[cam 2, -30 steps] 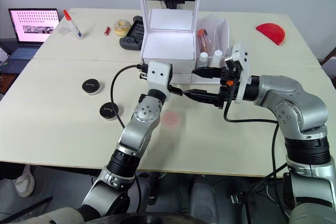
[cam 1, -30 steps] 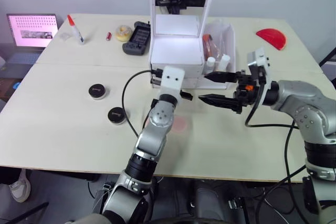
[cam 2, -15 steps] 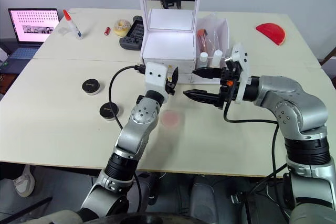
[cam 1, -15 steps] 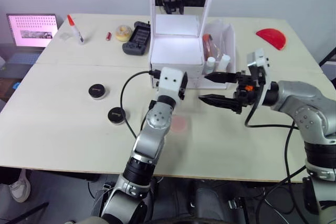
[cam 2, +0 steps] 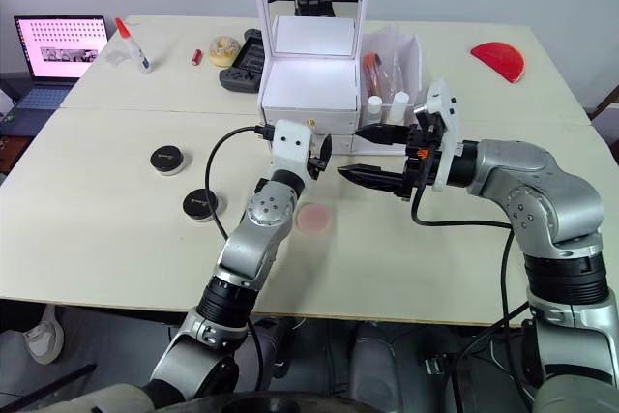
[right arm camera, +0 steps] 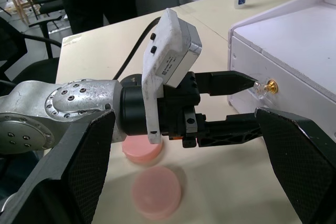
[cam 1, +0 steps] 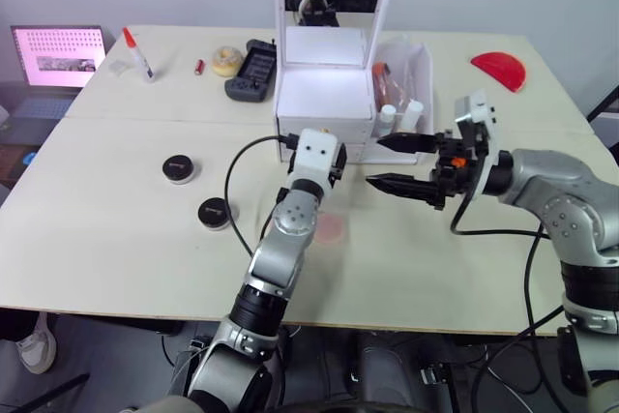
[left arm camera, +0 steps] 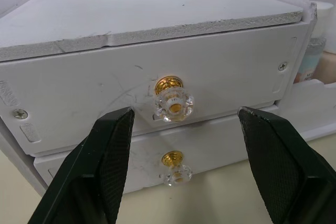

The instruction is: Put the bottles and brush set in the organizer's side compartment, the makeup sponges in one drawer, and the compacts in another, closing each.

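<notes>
Since the earlier frames, the left hand [left arm camera: 176, 129] has advanced toward the front of the organizer [cam 1: 324, 94]. It now stands directly before the drawers, fingers spread wide and holding nothing. In the left wrist view, the upper knob [left arm camera: 173, 100] lies between the two fingers [left arm camera: 113, 145] without contact; the lower knob [left arm camera: 175, 167] sits just below it. Both drawers [left arm camera: 157, 93] appear shut, though the lower front stands slightly behind the upper.

The right hand [cam 1: 398, 163] has not changed position. It waits at 3 o'clock of the left hand, fingers parted and empty, pointing toward the organizer.

Task item locations:
- The side compartment [cam 1: 411, 70], at 3 o'clock of the drawers, already holds bottles [cam 1: 401, 115] and a bagged item, apparently the brush set.
- The makeup sponges [right arm camera: 152, 187] lie on the bench [cam 1: 126, 249] at 6 o'clock of the organizer, near the left forearm. The right wrist view shows two, close together.
- The compacts lie at 9 o'clock of the left arm, one [cam 1: 178, 167] farther from it than the other [cam 1: 215, 211].

Judgement: the side compartment stage appears complete. The current step is a grasp of the upper knob to open a drawer. The fingers must close squarely on the small knob before any pull; an off-centre grip risks slipping off.
</notes>
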{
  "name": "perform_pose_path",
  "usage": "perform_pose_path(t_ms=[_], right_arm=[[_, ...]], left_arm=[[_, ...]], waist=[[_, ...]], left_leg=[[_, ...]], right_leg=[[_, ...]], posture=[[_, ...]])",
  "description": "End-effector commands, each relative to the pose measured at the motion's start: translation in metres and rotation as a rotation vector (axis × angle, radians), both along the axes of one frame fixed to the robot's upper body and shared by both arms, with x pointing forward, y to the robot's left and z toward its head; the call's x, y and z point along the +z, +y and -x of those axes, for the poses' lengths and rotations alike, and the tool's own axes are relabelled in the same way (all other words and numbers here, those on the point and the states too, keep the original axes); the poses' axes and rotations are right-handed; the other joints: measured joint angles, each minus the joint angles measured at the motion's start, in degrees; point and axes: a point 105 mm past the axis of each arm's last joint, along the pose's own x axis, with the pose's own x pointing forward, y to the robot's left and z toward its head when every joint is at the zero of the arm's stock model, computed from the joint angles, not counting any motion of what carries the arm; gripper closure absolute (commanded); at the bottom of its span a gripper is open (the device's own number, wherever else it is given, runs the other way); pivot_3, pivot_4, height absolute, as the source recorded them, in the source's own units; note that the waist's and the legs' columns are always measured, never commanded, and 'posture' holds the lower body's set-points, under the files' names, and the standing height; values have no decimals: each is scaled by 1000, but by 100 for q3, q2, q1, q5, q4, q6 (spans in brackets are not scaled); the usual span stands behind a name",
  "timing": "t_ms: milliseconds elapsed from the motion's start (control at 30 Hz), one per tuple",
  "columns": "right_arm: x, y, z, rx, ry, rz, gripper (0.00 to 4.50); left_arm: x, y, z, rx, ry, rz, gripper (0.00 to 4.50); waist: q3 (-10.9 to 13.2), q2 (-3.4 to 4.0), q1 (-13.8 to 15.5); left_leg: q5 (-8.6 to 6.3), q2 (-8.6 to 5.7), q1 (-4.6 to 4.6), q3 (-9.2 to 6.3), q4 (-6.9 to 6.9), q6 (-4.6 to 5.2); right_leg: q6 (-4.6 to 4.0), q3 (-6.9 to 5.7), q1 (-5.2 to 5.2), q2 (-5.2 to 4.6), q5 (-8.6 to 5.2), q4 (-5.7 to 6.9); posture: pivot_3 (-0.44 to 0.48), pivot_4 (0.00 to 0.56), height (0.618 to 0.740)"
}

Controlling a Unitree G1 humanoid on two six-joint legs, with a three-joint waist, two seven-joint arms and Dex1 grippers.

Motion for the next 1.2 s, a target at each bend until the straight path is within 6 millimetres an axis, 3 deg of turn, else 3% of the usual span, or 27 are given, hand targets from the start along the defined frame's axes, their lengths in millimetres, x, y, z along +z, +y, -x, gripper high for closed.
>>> perform_pose_path(t_ms=[33, 933, 1033, 1167, 1200], right_arm=[[12, -1, 4, 1, -52, -13, 0], [10, 0, 3, -4, -53, -9, 0], [10, 0, 3, -4, -54, -8, 0], [10, 0, 3, -3, -53, -8, 0], [10, 1, 3, -3, -54, -8, 0]], left_arm=[[19, -2, -2, 2, -64, 30, 1188], [36, -5, -1, -17, -138, 59, 1188], [36, -5, -1, -17, -139, 60, 2065], [36, -5, -1, -18, -143, 62, 4052], [36, -5, -1, -18, -142, 62, 4180]], waist=[[0, 0, 1], [0, 0, 0], [0, 0, 0], [0, 0, 0], [0, 0, 3]], left_leg=[[0, 0, 0, 0, 0, 0], [1, 1, 0, 0, 5, -1], [1, 1, 0, 0, 5, -1], [1, 1, 0, 0, 3, -1], [1, 1, 0, 0, 2, -1]], right_leg=[[0, 0, 0, 0, 0, 0], [2, 0, 1, 1, 7, -1], [2, 0, 1, 2, 7, -1], [2, 1, 1, 1, 7, -3], [2, 1, 1, 1, 7, -3]], posture=[[0, 150, 737], [0, 150, 737], [0, 150, 737], [0, 150, 737], [0, 150, 737]])
